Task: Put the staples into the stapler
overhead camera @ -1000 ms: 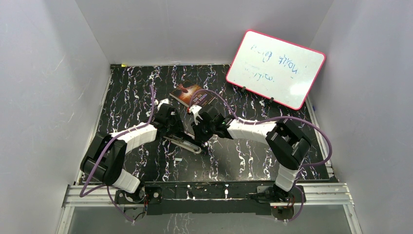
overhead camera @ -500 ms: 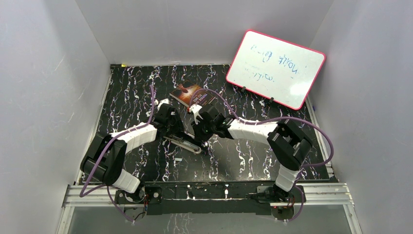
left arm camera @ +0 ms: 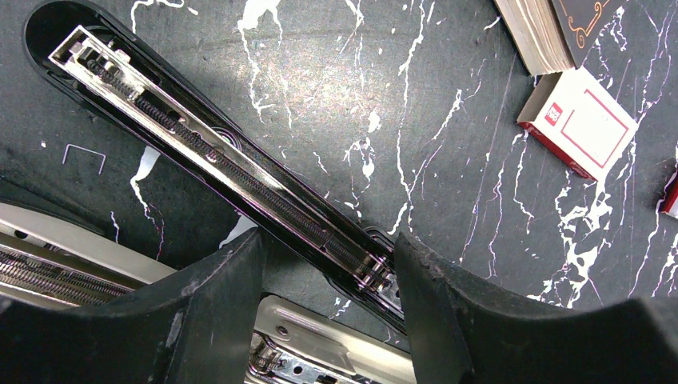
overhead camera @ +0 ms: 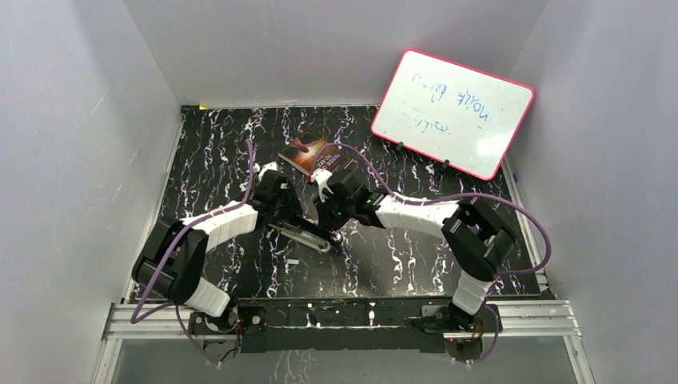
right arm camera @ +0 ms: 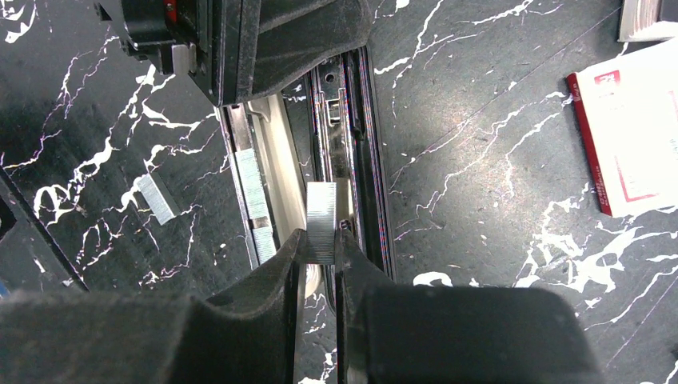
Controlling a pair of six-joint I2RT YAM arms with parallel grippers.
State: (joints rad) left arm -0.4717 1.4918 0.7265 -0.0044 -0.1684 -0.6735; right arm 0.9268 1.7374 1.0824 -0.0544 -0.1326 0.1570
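The black marbled counter [overhead camera: 216, 152] carries a pink-framed whiteboard [overhead camera: 452, 112] at its far right corner, tilted back against the wall. A dark paperback book [overhead camera: 316, 154] lies flat near the middle of the far edge. Both arms reach inward and meet at the middle of the counter, over the stapler [left arm camera: 200, 148]. The stapler lies opened flat, its black body running slantwise, with the magazine channel and its spring exposed and facing up. The left gripper [left arm camera: 326, 264] is partway along the stapler; its jaws are spread to the width of the black body, one finger against each side, clamped on it. The right gripper [right arm camera: 321, 236] faces it from the other side, jaws drawn close together and pinching a strip of staples [right arm camera: 322, 210] by its near end. This strip is held lengthwise in line with the open channel and directly over it; whether it touches the rail cannot be told. A white-and-red staple box [left arm camera: 580, 120] lies flat on the counter just beside the book, on the side toward the near edge and well apart from the stapler. A second strip [right arm camera: 256, 200] lies along the pale opened arm of the stapler, just beside the channel. A shorter strip [right arm camera: 154, 198] lies on the bare counter near that arm, apart from it. A single loose staple [left arm camera: 84, 158] lies on the counter close to the free end of the stapler.
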